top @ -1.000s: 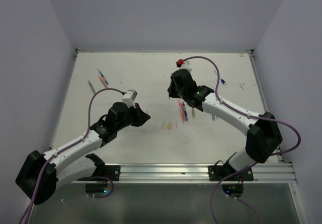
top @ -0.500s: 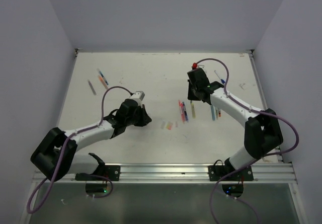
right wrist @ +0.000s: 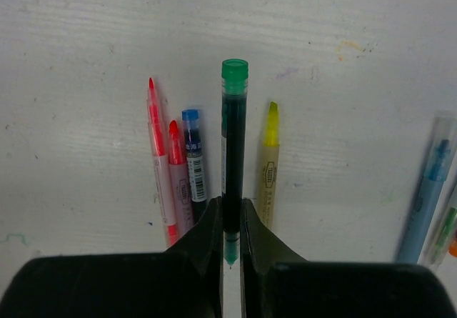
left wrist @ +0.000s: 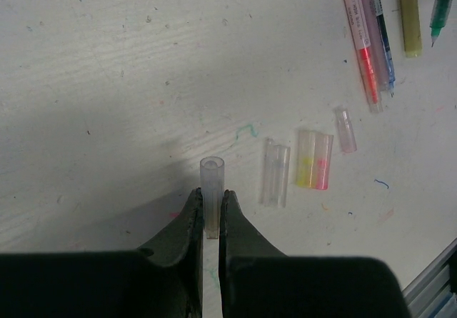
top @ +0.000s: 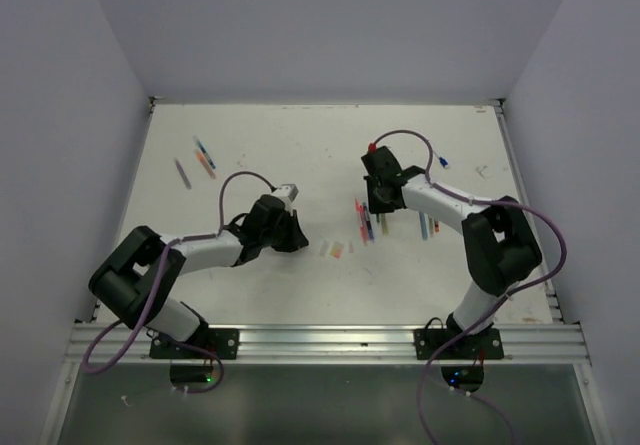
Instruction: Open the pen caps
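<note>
Jaws of the left gripper [left wrist: 211, 199] are pressed together on a clear pen cap [left wrist: 212, 174], which sticks out ahead of the fingertips with its open end away from the wrist. Just beyond it, on the white table [left wrist: 107, 82], lie the loose caps: two clear ones [left wrist: 275, 182] side by side, a yellow and pink pair [left wrist: 315, 161] touching each other, and one small pale cap [left wrist: 345, 128] a little apart. Farther out is a bunch of pens, pink-red [left wrist: 360, 43] and blue [left wrist: 384, 46] against each other, with an olive-yellow one [left wrist: 408, 14] beside them.

Across the table, the right gripper [right wrist: 230, 207] is clamped on a green pen [right wrist: 233, 146], whose green end points away from the wrist. Flat on the table beneath and to either side lie a pink pen [right wrist: 157, 161], a red one [right wrist: 176, 182] and a blue one [right wrist: 193, 157] on one side, a yellow one [right wrist: 268, 161] on the other, and a pale blue pen [right wrist: 427, 196] well off at the edge.

From above, both arms lean toward the middle of the table, with a few more pens [top: 203, 155] lying near the far left corner.
</note>
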You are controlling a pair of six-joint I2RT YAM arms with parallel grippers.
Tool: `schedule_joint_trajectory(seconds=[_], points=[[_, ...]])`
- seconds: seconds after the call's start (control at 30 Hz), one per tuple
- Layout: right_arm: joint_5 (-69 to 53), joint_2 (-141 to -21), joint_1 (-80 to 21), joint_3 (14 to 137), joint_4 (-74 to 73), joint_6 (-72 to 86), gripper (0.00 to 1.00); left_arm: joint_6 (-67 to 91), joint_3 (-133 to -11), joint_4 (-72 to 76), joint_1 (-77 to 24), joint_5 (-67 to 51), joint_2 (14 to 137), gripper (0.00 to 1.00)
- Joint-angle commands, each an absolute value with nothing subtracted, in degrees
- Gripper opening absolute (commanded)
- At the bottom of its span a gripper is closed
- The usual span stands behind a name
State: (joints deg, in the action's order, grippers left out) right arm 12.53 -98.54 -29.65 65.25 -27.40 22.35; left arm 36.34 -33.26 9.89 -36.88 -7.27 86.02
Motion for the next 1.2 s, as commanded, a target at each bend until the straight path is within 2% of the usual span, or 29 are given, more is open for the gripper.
schedule_joint_trajectory(seconds=[0.0, 0.5, 0.57, 0.63, 0.9, 1.17], points=[[11.9, -99.4, -29.7, 64.9, -26.3, 20.9, 0.0, 35.9, -35.4, 14.3, -36.9, -8.4, 86.9, 0.07], [11.6, -103.4, -29.7, 63.6, -24.4, 20.7, 0.0, 37.9, -32.0, 18.2, -37.0, -12.2, 87.8, 0.22], [11.2, -103.3, -29.7, 63.3, -24.1, 20.8, 0.0, 37.9, -31.6, 17.8, -36.9, -11.7, 87.5, 0.27], [11.0, -103.2, -29.8, 63.1, -23.8, 21.0, 0.05, 37.7, -31.6, 17.5, -36.9, -11.2, 87.2, 0.32], [9.7, -102.6, -29.7, 62.0, -22.4, 21.4, 0.1, 37.7, -31.4, 16.0, -36.9, -8.9, 85.4, 0.37], [9.8, -101.3, -29.8, 61.9, -22.4, 21.2, 0.27, 36.0, -34.8, 8.5, -35.1, -4.1, 79.0, 0.47]])
